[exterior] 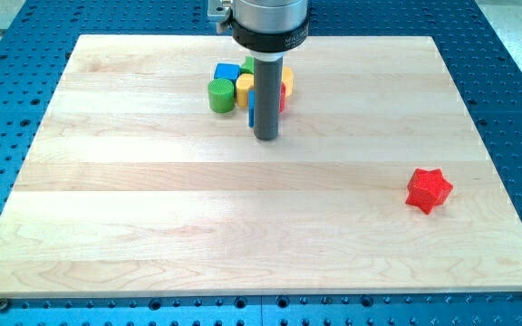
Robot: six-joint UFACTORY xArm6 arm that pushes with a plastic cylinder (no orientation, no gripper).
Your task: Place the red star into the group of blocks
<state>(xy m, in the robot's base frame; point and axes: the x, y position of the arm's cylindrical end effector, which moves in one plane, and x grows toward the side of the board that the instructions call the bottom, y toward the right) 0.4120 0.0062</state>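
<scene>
The red star point(428, 189) lies alone on the wooden board at the view's right, below mid-height. A group of blocks sits near the view's top centre: a green cylinder point(220, 95), a blue block point(227, 72), a yellow block point(246, 89), and a red block point(282, 96) partly hidden behind the rod, with bits of green, blue and yellow blocks also hidden there. My tip point(266, 138) rests on the board just below the group, far to the left of the red star and above its level.
The wooden board point(152, 226) lies on a blue perforated table point(515, 72). The arm's metal flange point(265, 23) hangs over the board's top edge.
</scene>
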